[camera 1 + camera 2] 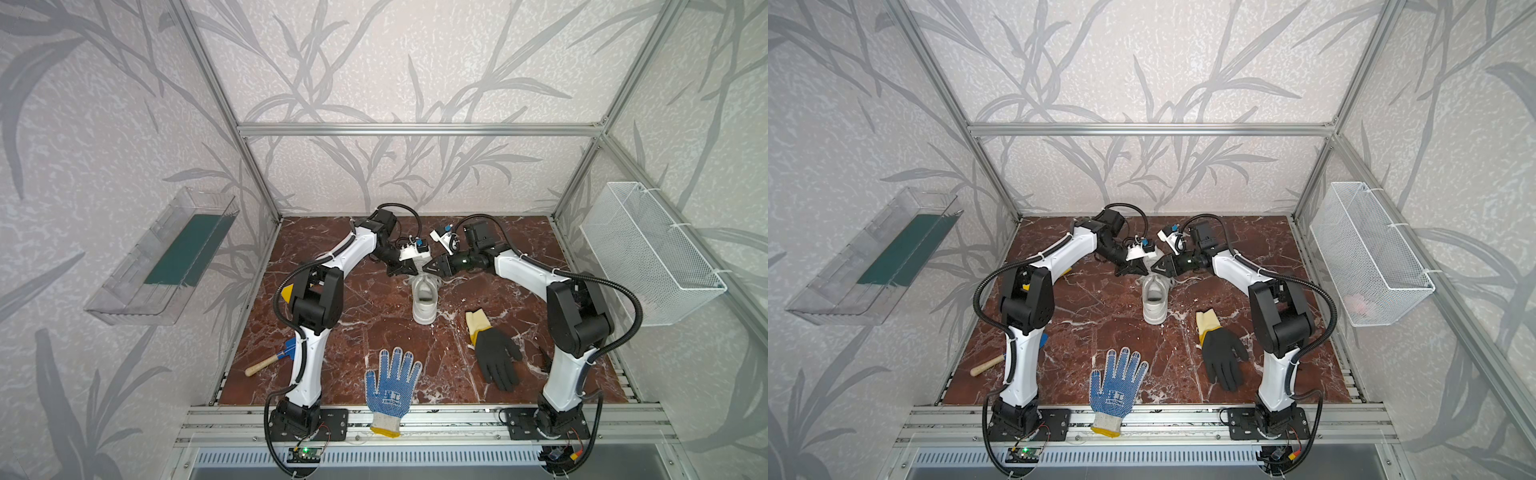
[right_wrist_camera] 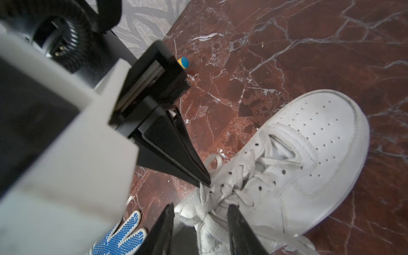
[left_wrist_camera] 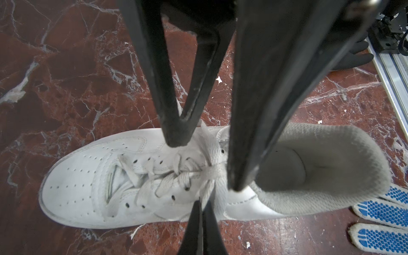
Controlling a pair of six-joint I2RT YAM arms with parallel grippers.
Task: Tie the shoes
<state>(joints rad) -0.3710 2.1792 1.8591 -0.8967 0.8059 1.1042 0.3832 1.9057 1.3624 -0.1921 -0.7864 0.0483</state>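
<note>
Robotics lab test cell. Evidence: silver aluminium-extrusion frame (image 1: 415,129) enclosing workspace; grey leaf-patterned wallpaper panels (image 1: 415,62) as walls; red-brown marble-pattern tabletop (image 1: 374,316); white-and-black left robot arm (image 1: 309,361) and matching right robot arm (image 1: 567,374) mounted on slotted aluminium base rail (image 1: 436,419); exposed circuit board with green light (image 1: 304,454); clear plastic bin (image 1: 162,257) and white wire-mesh basket (image 1: 652,253) fixed to side walls.

Left arm (image 1: 353,245): bent, reaching inward; left gripper (image 3: 201,209) pressed closed. Right arm (image 1: 519,266): bent, reaching inward; right gripper (image 2: 200,207) jaws parted. Tips nearly meet, angled downward.
</note>
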